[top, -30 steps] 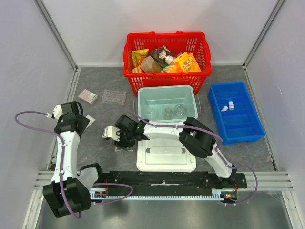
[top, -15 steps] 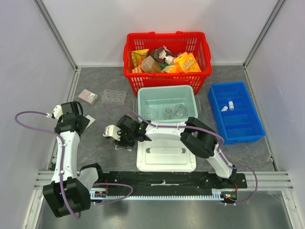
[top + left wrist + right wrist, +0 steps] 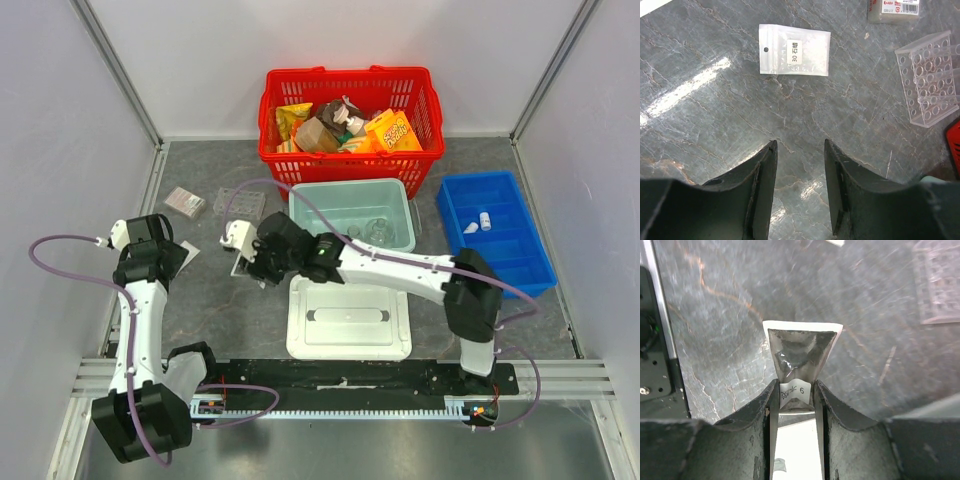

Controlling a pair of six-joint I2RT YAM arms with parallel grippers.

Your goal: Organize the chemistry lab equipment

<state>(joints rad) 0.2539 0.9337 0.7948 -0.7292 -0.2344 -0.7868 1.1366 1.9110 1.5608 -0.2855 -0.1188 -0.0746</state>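
Lifted since a second ago, my right arm now reaches past the white lid [image 3: 348, 318]. Far left, my left gripper [image 3: 799, 145] hangs half open and empty over the desk [image 3: 715, 100]. A labelled packet [image 3: 795, 50] lies flat beyond it, with the well plate [image 3: 932, 77] to the right. Next, my right gripper [image 3: 792, 385] pinches a dark-filled packet [image 3: 800, 352] over the desk. Flasks [image 3: 378, 232] sit in the teal bin [image 3: 350, 188], vials [image 3: 478, 223] in the blue tray [image 3: 500, 270].

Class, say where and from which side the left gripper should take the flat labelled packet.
Probably from above, pinching the packet across its shorter width: it lies flat on the table, with no raised edge to catch sideways.
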